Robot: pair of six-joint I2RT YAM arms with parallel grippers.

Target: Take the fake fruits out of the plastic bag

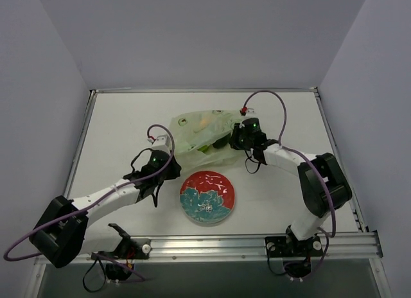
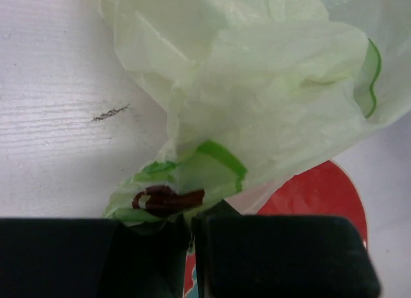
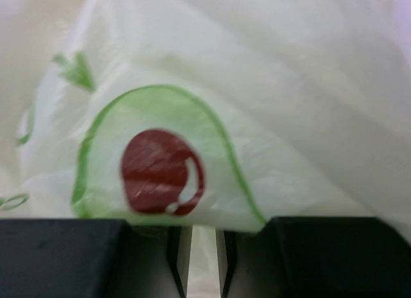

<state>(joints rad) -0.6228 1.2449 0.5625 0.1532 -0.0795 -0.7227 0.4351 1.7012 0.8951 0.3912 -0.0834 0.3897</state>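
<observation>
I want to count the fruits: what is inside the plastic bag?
Through the plastic bag an orange patch and, in its open mouth, green patches show, likely fruits. Crumpled film hides the rest, so no count.

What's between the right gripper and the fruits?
Only the plastic bag: its film fills the view just ahead of the right gripper. From above, the green fake fruits show in the bag's open mouth, and only the orange one through that film.

The crumpled, translucent pale green plastic bag [image 1: 190, 135] lies mid-surface [image 1: 128, 128]; an orange fruit [image 1: 204, 121] and a dark green fruit [image 1: 221, 143] show inside.
</observation>
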